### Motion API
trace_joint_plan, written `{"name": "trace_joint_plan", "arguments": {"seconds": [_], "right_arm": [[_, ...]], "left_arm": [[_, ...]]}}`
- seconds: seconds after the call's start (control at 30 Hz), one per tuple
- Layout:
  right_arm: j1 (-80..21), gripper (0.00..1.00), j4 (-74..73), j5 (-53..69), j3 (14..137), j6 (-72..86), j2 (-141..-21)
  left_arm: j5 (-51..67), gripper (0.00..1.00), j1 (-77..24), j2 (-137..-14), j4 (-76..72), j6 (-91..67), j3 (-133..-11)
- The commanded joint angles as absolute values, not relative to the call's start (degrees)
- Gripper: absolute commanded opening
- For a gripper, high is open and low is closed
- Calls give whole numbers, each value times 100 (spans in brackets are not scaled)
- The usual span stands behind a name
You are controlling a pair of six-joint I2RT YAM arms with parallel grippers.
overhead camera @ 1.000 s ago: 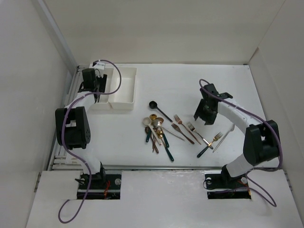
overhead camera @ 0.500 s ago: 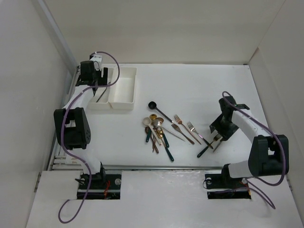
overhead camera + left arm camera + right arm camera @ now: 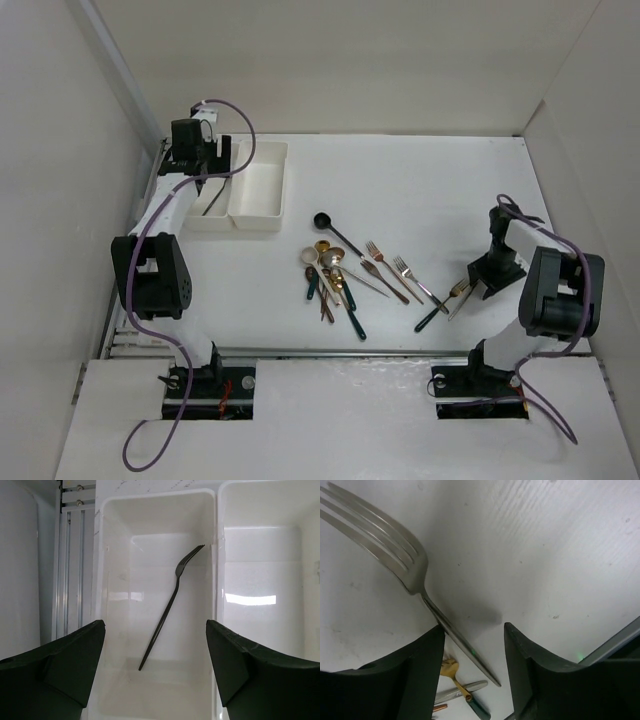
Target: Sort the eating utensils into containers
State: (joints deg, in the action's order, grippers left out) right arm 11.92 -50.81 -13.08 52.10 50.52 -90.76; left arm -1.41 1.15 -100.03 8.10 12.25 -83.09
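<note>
Two white bins stand at the back left: the left bin (image 3: 196,215) (image 3: 117,520) and the right bin (image 3: 262,180) (image 3: 260,580). A black fork (image 3: 172,605) lies slanted in the left bin; it also shows in the top view (image 3: 208,206). My left gripper (image 3: 197,172) (image 3: 155,675) hangs open and empty above that bin. My right gripper (image 3: 480,280) (image 3: 475,665) is open and low on the table, its jaws on either side of a silver fork's (image 3: 415,575) handle. A gold fork with a teal handle (image 3: 436,312) (image 3: 451,672) lies beside it.
A heap of spoons and forks (image 3: 333,282) lies mid-table, with a black spoon (image 3: 330,228) and two copper forks (image 3: 388,268) beside it. The left wall and a rail (image 3: 70,570) run close to the left bin. The right wall is near my right arm.
My right arm has swung from mid-table out to the right and come down over the silver fork. My left gripper has stayed over the left bin, shifting slightly.
</note>
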Motion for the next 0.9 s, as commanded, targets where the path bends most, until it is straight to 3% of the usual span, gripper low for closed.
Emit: {"name": "trace_joint_plan", "arguments": {"seconds": [0.0,0.1,0.13,0.2,0.5,0.7,0.87], "right_arm": [[1310,54,-4852,-1477,5431,4862,-9289],[1310,41,-4712,-1346,5555,4712,-9666],[1310,22,-4711,-1345,5555,4711,-9755],[1310,0,-4632,-1283,5607,4649,-9870],[1161,0,-5211,-3223,7038,4352,-9590],[-252,0,-5343,-4120,9155,3447,-9334],[-1920,0,-5310,-4579,11130,3173,-9834]], "left_arm": [[-44,80,114,-9642,940,994,-8552],[70,80,167,-9642,1054,993,-8604],[131,80,167,-9642,1055,993,-8604],[289,80,167,-9642,1116,993,-8665],[1431,78,-237,-9747,2205,1652,-9377],[2354,78,-579,-9800,2741,1766,-9686],[3733,78,-765,-9800,2936,1819,-9817]]}}
